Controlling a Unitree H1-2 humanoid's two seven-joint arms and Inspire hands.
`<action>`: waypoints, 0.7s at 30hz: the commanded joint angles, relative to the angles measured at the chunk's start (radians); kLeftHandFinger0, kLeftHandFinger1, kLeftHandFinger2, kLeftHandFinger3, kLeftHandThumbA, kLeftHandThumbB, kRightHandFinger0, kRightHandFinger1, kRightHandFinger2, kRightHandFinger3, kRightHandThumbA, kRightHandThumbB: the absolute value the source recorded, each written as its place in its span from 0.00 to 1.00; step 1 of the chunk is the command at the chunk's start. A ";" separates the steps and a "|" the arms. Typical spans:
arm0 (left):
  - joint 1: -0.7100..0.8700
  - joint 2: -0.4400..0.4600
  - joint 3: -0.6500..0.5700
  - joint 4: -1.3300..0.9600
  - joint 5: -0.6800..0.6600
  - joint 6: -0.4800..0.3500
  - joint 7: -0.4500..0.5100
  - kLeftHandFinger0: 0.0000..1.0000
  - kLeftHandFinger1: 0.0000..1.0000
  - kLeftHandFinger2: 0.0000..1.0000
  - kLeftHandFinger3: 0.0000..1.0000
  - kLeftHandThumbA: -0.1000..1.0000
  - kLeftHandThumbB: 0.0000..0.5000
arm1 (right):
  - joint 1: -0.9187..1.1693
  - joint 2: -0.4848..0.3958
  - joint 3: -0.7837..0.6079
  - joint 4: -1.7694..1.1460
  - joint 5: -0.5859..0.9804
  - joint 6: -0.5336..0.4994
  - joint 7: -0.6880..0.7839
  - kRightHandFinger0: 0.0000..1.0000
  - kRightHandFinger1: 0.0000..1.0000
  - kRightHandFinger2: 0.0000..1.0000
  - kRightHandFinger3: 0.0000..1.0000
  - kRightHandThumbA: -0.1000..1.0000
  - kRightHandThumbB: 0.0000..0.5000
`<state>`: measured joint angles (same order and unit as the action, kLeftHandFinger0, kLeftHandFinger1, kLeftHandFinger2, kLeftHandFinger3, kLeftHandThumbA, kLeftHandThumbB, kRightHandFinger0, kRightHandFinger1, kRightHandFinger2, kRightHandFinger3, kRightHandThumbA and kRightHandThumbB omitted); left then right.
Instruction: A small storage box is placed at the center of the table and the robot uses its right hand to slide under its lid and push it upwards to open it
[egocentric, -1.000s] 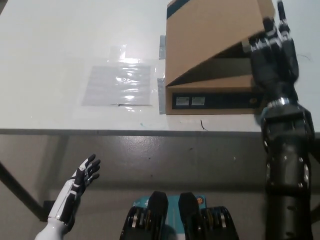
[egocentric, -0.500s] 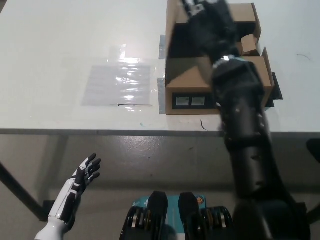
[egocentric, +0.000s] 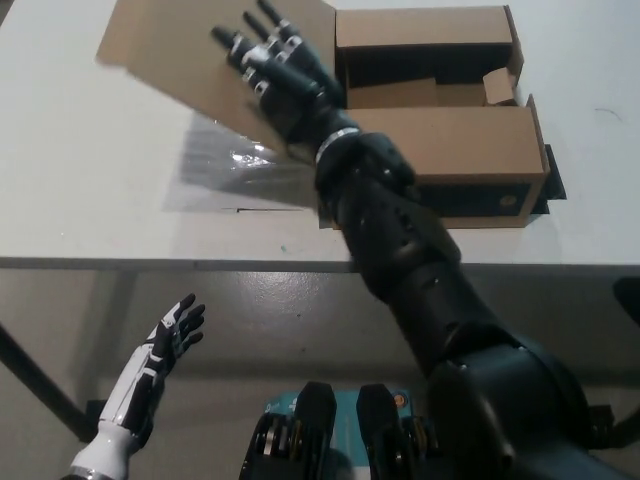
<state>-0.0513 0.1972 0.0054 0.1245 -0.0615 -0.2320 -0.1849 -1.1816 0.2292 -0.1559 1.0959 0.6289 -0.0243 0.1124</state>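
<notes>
A brown cardboard box stands on the white table, right of centre. Its lid is swung over to the left and lies tilted above the table. My black right hand is open with fingers spread, held edge-on over the inner face of the lid. The box's inside shows dark, with a small cardboard flap at its right end. My white left hand hangs open below the table's front edge at the lower left.
A clear plastic sheet lies taped on the table under the lid. The table's front edge crosses the picture. My right arm covers the box's front left corner.
My right hand has swept from the box's right side across to the left, carrying the lid up and over until it hangs open on the left. The left hand has hardly moved.
</notes>
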 joint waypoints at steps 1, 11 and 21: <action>-0.018 0.014 -0.004 -0.028 -0.014 -0.019 -0.021 1.00 1.00 1.00 1.00 1.00 0.60 | -0.050 0.031 0.065 0.004 -0.125 -0.083 0.059 1.00 1.00 1.00 1.00 1.00 0.62; -0.020 0.020 -0.004 -0.037 0.002 0.000 -0.021 1.00 1.00 1.00 1.00 1.00 0.63 | -0.006 -0.011 0.111 0.020 -0.205 -0.091 0.079 1.00 1.00 1.00 1.00 1.00 0.66; -0.014 0.014 -0.009 -0.025 -0.001 -0.010 -0.024 1.00 1.00 1.00 1.00 1.00 0.60 | -0.037 -0.029 0.072 -0.395 -0.152 0.054 0.059 1.00 1.00 1.00 1.00 1.00 0.68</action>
<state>-0.0527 0.1996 0.0044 0.1233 -0.0590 -0.2263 -0.1928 -1.1420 0.1989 -0.0630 0.8903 0.4524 -0.0375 0.1594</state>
